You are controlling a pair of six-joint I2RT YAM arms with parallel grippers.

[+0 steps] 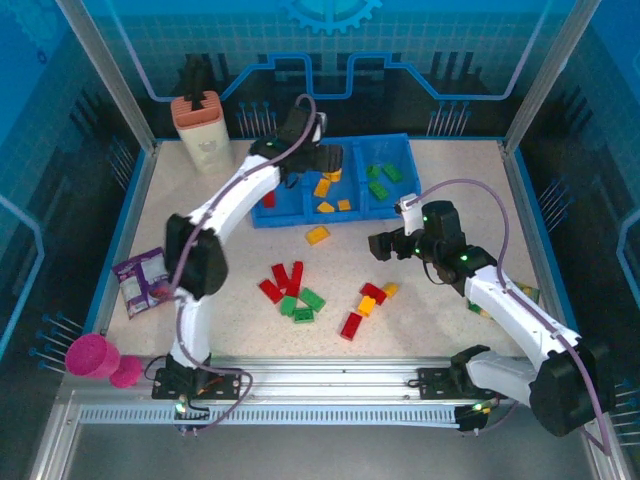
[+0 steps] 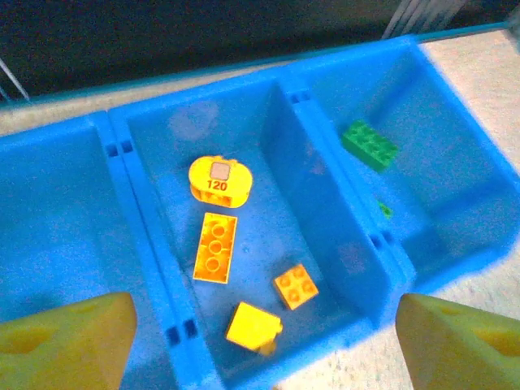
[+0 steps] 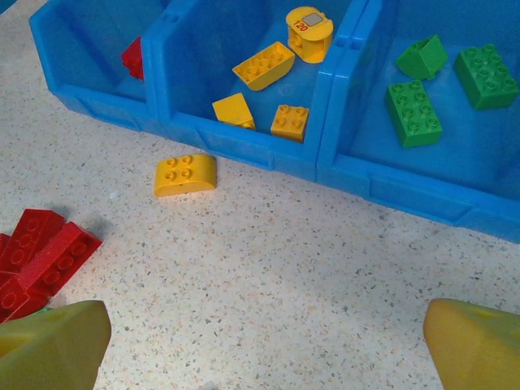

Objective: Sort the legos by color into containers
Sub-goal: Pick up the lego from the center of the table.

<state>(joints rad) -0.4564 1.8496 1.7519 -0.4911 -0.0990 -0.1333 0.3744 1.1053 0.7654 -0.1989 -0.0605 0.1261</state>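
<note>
The low blue tray [image 1: 290, 218] stands at the back centre with three compartments. My left gripper [image 1: 318, 165] hangs open over the middle one [image 2: 268, 122], nothing between its yellow fingers [image 2: 65, 341]. Below it lie a rounded orange piece marked 120 [image 2: 219, 179], a long orange brick [image 2: 215, 246], a small square one [image 2: 296, 286] and a yellow one [image 2: 253, 327]. Green bricks [image 3: 413, 112] lie in the right compartment, a red one [image 3: 133, 58] in the left. My right gripper [image 3: 264, 349] is open above bare table, right of a yellow brick [image 3: 185, 175].
Loose red [image 1: 285, 280], green [image 1: 305, 303] and orange [image 1: 367, 305] bricks lie mid-table, with another red one [image 1: 351, 326] nearer me. A beige bottle [image 1: 200, 128] stands back left, a purple packet [image 1: 140, 280] at the left, a pink cup [image 1: 95, 357] beyond the front-left edge.
</note>
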